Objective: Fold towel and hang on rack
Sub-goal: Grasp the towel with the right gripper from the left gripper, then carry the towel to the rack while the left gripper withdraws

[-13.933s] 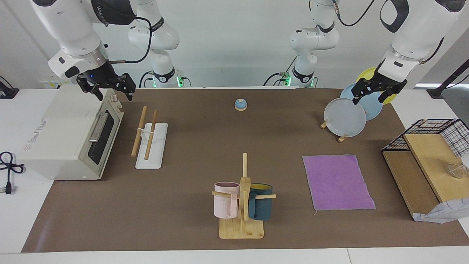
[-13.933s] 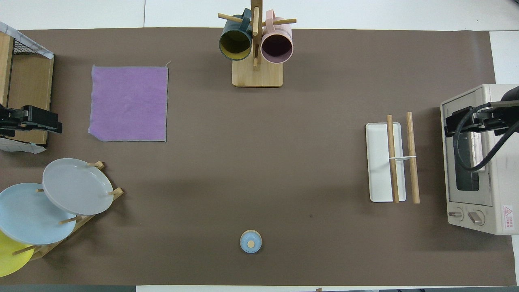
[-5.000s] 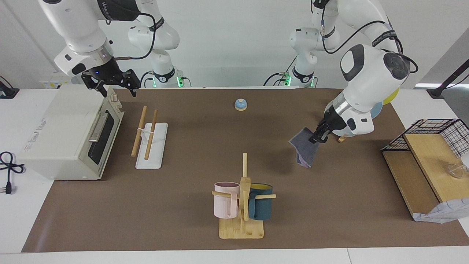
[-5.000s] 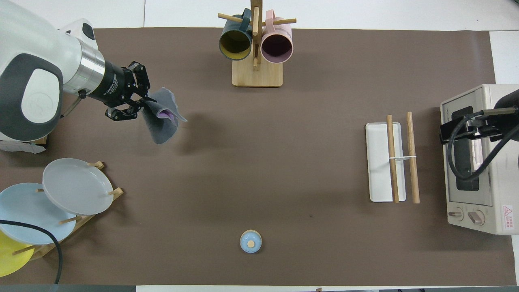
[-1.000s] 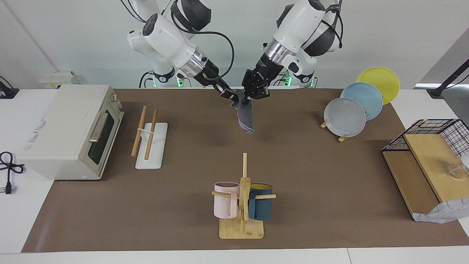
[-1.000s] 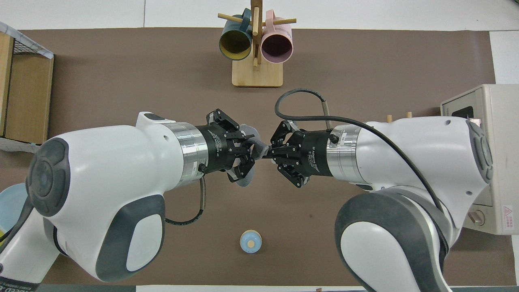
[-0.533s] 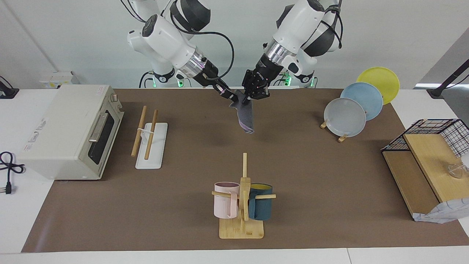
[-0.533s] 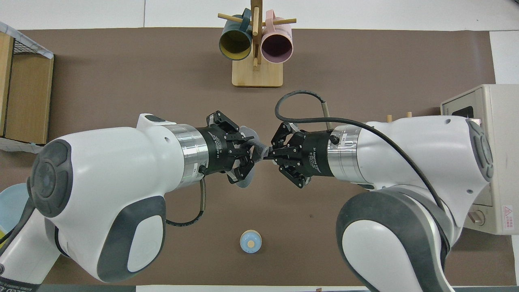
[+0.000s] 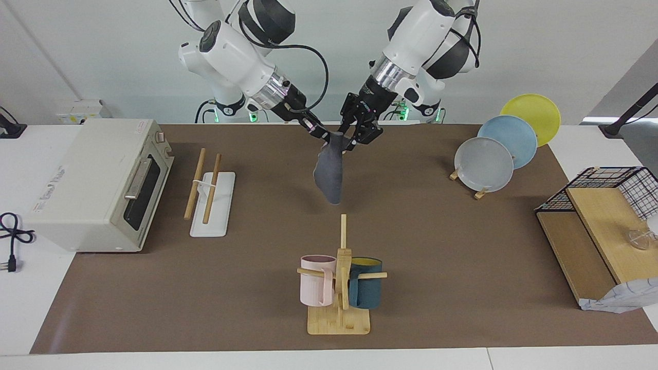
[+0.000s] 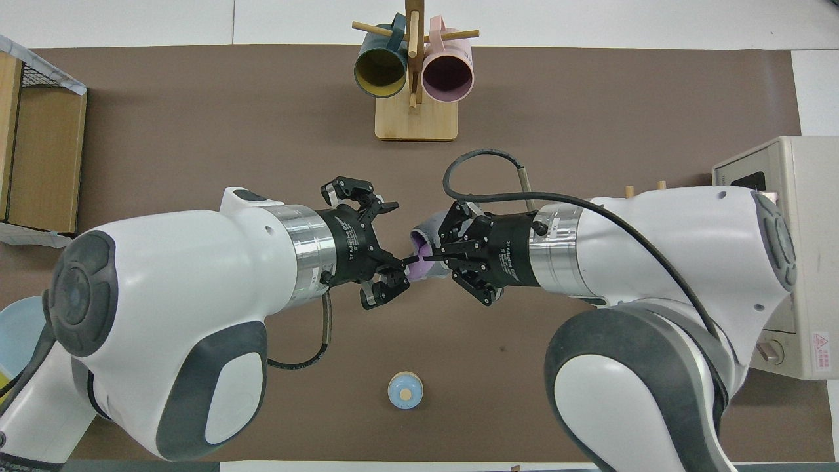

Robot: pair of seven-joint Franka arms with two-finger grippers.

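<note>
The towel (image 9: 329, 174), grey outside and purple inside, hangs in the air over the middle of the table, toward the robots' end. My right gripper (image 9: 330, 137) is shut on its top corner; it also shows in the overhead view (image 10: 419, 258) with the towel (image 10: 423, 237) bunched at its tips. My left gripper (image 9: 362, 136) is open right beside it and holds nothing; in the overhead view (image 10: 397, 245) its fingers are spread wide. The rack (image 9: 204, 186), two slanted wooden rods on a white base, stands toward the right arm's end, beside the toaster oven. Overhead, only its rod tips (image 10: 629, 191) show past the right arm.
A toaster oven (image 9: 97, 185) stands at the right arm's end. A mug tree (image 9: 340, 277) with two mugs stands farther from the robots than the towel. A plate stand (image 9: 486, 163) and a wire-and-wood shelf (image 9: 599, 226) are at the left arm's end. A blue bell (image 10: 405, 391) sits near the robots.
My left gripper has opened and let go of the towel. The towel now hangs longer from my right gripper alone and has swung slightly toward the right arm's end.
</note>
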